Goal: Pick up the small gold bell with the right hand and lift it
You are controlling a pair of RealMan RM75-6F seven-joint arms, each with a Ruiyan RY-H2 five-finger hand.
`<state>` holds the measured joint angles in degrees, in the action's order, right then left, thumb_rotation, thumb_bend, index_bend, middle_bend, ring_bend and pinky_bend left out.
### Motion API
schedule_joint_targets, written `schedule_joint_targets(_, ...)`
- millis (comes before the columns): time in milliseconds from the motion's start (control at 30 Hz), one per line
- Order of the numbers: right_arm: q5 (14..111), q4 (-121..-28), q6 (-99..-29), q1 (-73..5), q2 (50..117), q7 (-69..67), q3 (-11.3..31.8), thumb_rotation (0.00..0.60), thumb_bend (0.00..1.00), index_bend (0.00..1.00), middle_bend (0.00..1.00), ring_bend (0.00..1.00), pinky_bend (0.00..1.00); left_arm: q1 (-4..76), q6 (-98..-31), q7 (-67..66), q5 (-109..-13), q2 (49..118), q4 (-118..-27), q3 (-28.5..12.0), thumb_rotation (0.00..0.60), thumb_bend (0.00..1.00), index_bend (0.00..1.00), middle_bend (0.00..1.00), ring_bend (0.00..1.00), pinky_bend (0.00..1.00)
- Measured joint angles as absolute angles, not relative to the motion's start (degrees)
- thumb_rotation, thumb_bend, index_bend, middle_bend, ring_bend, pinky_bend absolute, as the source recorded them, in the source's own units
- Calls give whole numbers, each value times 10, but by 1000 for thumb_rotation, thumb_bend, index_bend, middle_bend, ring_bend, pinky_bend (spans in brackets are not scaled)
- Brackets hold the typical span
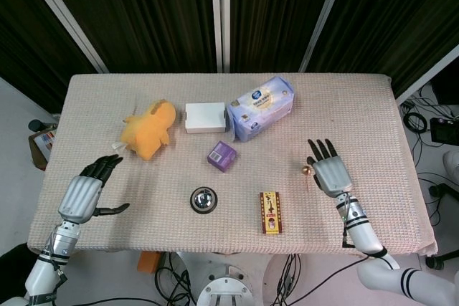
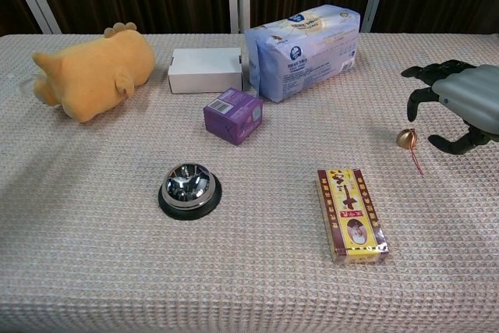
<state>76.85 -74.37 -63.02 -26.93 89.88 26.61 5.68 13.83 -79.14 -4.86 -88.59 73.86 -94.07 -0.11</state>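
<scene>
The small gold bell [image 1: 306,170] [image 2: 406,139] lies on the table cloth right of centre, its red cord trailing toward the front edge. My right hand [image 1: 328,171] [image 2: 461,104] hovers just to the bell's right, fingers spread and curved around empty air, close to the bell but apart from it. My left hand [image 1: 87,191] is raised above the table's front left, fingers apart, holding nothing; the chest view does not show it.
A red and yellow box [image 1: 270,212] lies in front of the bell to its left. A silver call bell [image 1: 204,199], a purple box [image 1: 222,155], a white box [image 1: 205,117], a blue tissue pack [image 1: 260,107] and an orange plush [image 1: 149,128] fill the middle and back.
</scene>
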Motion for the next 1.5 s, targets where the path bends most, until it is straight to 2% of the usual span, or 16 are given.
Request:
schedule_joint_targets(333, 776, -706, -640, -275, 929, 244, 59, 600, 306, 428, 71, 0, 0, 139, -788, -37, -889, 743, -932, -2, 454, 98, 108, 96, 100, 244)
schedule_joint_targets(667, 782, -680, -648, -278, 947, 232, 60, 600, 308, 502, 97, 0, 0, 138, -789, -44, -889, 744, -932, -2, 456, 98, 108, 96, 100, 243)
schedule_joint_targets(1500, 782, -658, -650, -281, 961, 224, 61, 600, 308, 537, 117, 0, 0, 139, -781, -39, -885, 742, -933, -3, 459, 98, 108, 96, 100, 243)
